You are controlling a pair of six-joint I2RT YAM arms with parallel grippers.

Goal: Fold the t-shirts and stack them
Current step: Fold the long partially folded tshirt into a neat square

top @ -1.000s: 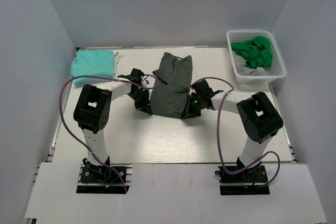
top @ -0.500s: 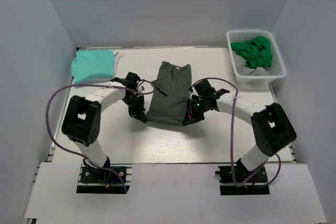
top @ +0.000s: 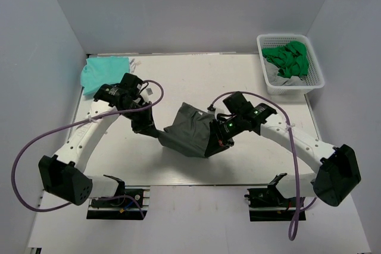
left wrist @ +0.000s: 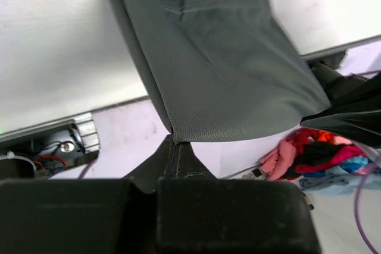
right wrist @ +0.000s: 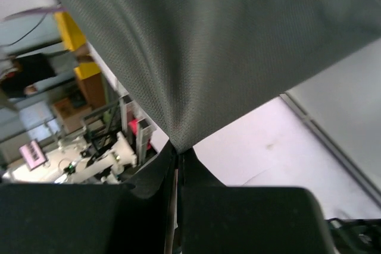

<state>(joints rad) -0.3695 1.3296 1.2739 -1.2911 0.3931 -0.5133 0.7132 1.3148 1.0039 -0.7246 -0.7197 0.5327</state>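
Observation:
A dark grey-green t-shirt hangs lifted over the middle of the table, stretched between both grippers. My left gripper is shut on its near left corner, and the cloth spreads away from the fingers. My right gripper is shut on the near right corner, with the shirt filling the upper part of the right wrist view. A folded mint-teal t-shirt lies at the back left of the table. A bright green t-shirt and a pale grey one sit crumpled in the basket.
A white mesh basket stands at the back right corner of the white table. Purple cables loop off both arms. Grey walls close in the sides and back.
Both grippers have pulled the near edge of the dark shirt toward the front of the table and lifted it, so the shirt has left its flat place further back. Both arms have drawn up and back.

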